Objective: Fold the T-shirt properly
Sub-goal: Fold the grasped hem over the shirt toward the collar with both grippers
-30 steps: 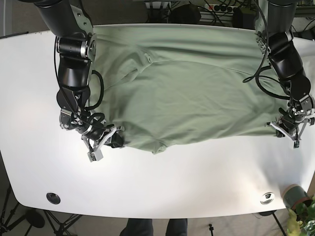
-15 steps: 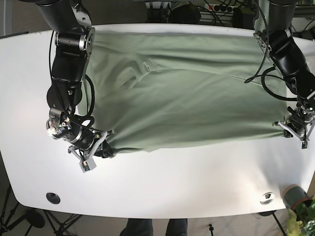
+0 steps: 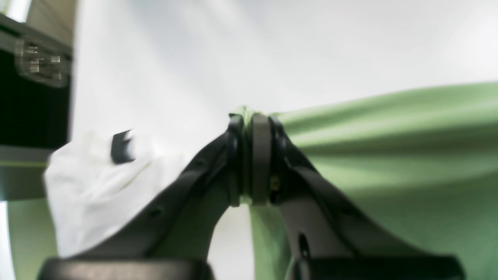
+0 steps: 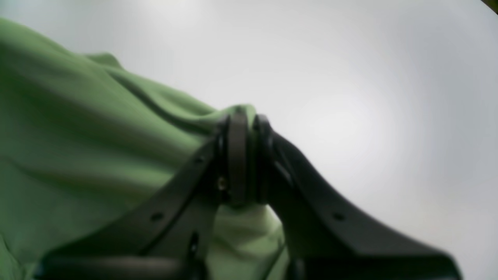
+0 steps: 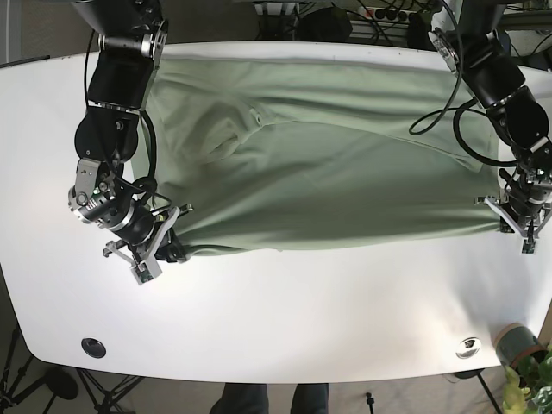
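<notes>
Base view: a white table holds a green T-shirt spread across its far half. The right gripper and left gripper pinch its near corners. Left wrist view: jaws clamped on a bunched shirt edge. Right wrist view: jaws clamped on a shirt fold.

We're looking down on a robotics lab bench: a white rounded table fills the view, two black arms mounted at twelve o'clock, cables and a power strip tangled behind them. At seven o'clock, tripod legs on the floor; at five, a potted plant; someone's feet at six.
</notes>
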### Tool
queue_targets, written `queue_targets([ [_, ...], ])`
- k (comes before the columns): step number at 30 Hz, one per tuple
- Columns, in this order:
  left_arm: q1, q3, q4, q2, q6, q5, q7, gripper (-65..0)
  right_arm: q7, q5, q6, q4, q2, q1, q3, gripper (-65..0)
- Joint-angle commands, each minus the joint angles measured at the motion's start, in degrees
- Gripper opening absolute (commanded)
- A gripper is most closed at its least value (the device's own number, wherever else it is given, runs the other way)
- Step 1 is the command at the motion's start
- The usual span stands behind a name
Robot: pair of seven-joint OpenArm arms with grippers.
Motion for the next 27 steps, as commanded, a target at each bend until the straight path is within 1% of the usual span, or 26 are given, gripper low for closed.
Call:
queue_targets([
  [1, 0.5, -0.4, 3.5, 0.2, -0.7, -0.2, -0.5, -65.0, 0.0, 0.6, 0.05, 5.5, 0.5, -0.3, 0.2, -63.7],
  [7, 5.7, -4.5, 7.0, 0.5, -2.3, -0.2, 0.1, -65.0, -3.8, 0.6, 0.49, 13.6, -0.1, -6.2, 4.4, -63.7],
  [10, 7.9, -5.5, 7.4, 0.5, -3.5, -0.2, 2.9, -65.0, -4.1, 0.6, 0.49, 16.6, -0.1, -9.4, 4.5, -63.7],
  [12, 9.5, -7.0, 7.7, 0.5, -3.9, -0.2, 3.5, -65.0, -4.5, 0.6, 0.49, 18.6, 0.0, -11.6, 4.5, -63.7],
  [21, 14.5, -12.2, 8.7, 1.9, -3.9, -0.2, 3.7, -65.0, -4.5, 0.6, 0.49, 23.7, -0.1, -20.4, 4.5, -63.7],
  [23, 16.0, -12.8, 10.2, 2.1, -3.9, -0.2, 3.7, -65.0, -4.5, 0.6, 0.49, 24.0, -1.0, -22.2, 4.8, -63.7],
  [27, 18.2, -12.6, 11.5, 2.1, -3.9, -0.2, 3.7, -65.0, -4.5, 0.6, 0.49, 24.3, -3.1, -24.6, 8.2, -63.7],
])
